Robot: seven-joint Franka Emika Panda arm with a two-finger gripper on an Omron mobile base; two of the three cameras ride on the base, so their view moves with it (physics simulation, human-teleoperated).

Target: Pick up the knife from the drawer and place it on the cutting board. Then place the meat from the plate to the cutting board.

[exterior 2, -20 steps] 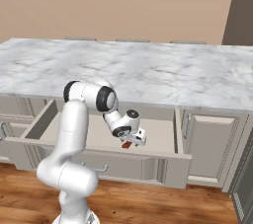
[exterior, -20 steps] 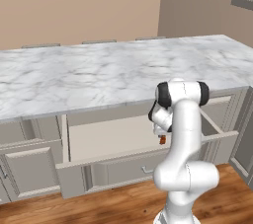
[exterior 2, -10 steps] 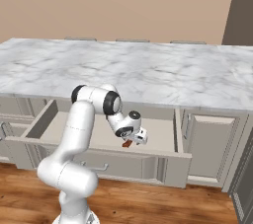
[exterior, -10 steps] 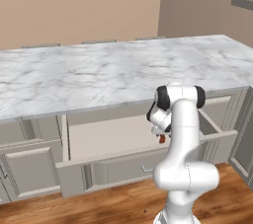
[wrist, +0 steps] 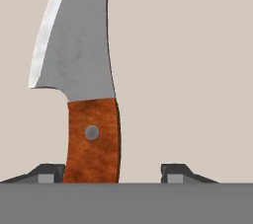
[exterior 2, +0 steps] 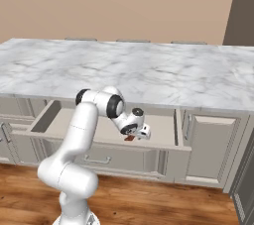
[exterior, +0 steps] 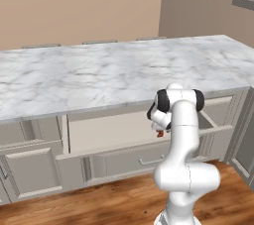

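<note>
The knife [wrist: 89, 94] lies flat on the pale floor of the open drawer [exterior: 109, 127], its reddish-brown handle [wrist: 92, 139] toward my hand and its silver-grey blade pointing away. My gripper [wrist: 111, 171] is open and reaches down into the drawer [exterior 2: 64, 120]. The handle sits between the fingertips [wrist: 48, 173], close against the left one, with a wide gap to the right one. In the base views the gripper [exterior: 159, 129] [exterior 2: 133, 135] hangs low inside the drawer, with a bit of the knife [exterior 2: 129, 138] showing under it. The cutting board, meat and plate are out of view.
A long marble counter [exterior: 99, 75] [exterior 2: 149, 70] overhangs the back of the drawer. The drawer's panelled front [exterior: 124, 162] sticks out toward my base. Closed cabinet fronts [exterior 2: 211, 144] flank it on both sides, and a wooden floor [exterior: 114, 204] lies below.
The arm has sunk slightly, bringing the hand a little lower into the drawer. The knife has moved back as the drawer slid partly in.
</note>
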